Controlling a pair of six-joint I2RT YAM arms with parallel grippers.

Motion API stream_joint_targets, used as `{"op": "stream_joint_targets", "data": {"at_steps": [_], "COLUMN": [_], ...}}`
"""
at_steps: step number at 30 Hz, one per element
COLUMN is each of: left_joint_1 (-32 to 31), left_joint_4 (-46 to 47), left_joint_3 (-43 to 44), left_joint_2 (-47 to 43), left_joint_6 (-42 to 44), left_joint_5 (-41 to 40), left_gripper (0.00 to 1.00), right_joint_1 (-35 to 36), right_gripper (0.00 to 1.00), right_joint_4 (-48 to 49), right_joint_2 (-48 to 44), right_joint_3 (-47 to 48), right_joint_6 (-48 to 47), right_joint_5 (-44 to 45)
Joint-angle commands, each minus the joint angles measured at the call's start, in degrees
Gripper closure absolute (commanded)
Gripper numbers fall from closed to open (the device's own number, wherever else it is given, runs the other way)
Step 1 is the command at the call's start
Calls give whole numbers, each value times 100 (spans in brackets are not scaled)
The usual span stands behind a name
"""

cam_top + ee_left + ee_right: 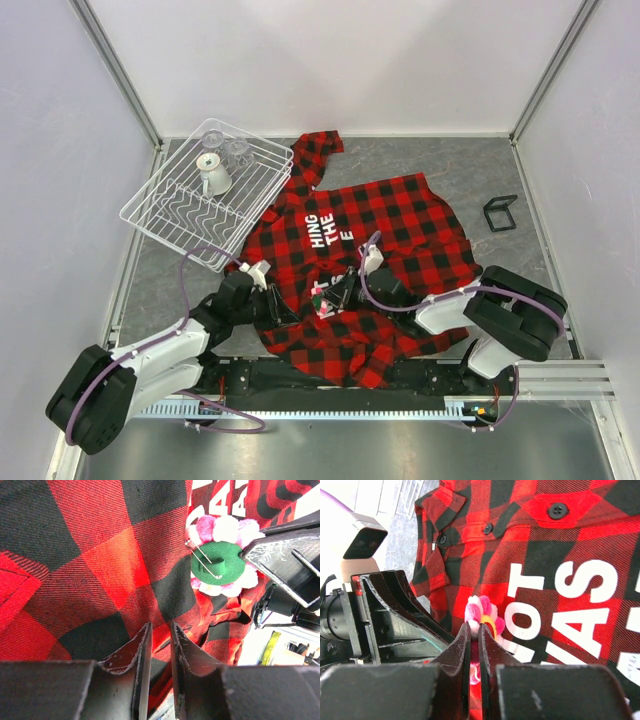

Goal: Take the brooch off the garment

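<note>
Well, the brooch [218,562] sits low-centre on the garment [400,220], just below the white lettering & between the two arms. It's tipped up so its green felt back and silver pin face the left wrist cam. The right gripper [475,630] is nipped tight on its pink petal edge, jaws nearly together w/ the flower squeezed between them. The left gripper [160,630] is just beside it, jaws closed on a raised fold of the plaid, prob. to steady the cloth. So approx. halfway, I'd say: both grips are made, but the brooch isn't clear of the shirt yet. Its petals touch the fabric, and I can't tell whether the pin is undone or goes through the weave. Left to do, prob.: free the pin and pull the brooch away. Further out, the shirt lies spread on the grey table [450,160], its upper-left edge meeting a white wire rack [160,215] w/ a white cup [215,178] in it. A small black frame [500,213] sits well apart on the right.
</note>
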Motion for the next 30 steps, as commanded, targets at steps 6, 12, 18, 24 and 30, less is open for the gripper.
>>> {"op": "stream_joint_targets", "data": {"at_steps": [6,12,18,24,30], "left_joint_1": [17,17,17,17,17], "left_joint_4": [155,155,181,146,111], "left_joint_3": [186,238,265,282,291], "left_joint_2": [10,89,142,107,72], "left_joint_6": [-59,-15,-6,11,29], "left_joint_5": [134,152,204,231,257], "left_gripper": [72,72,73,73,72], "right_joint_1": [-139,-200,-332,-385,-385], "right_gripper": [80,62,42,36,40], "right_joint_4": [-446,-2003,-2892,-3559,-4000], "right_joint_2": [-225,-489,-402,116,661], "right_joint_3": [-1,606,1300,1994,2487], "right_joint_6": [-449,-1383,-2402,-3124,-3432], "right_joint_5": [-99,-336,-844,-1241,-1488]}}
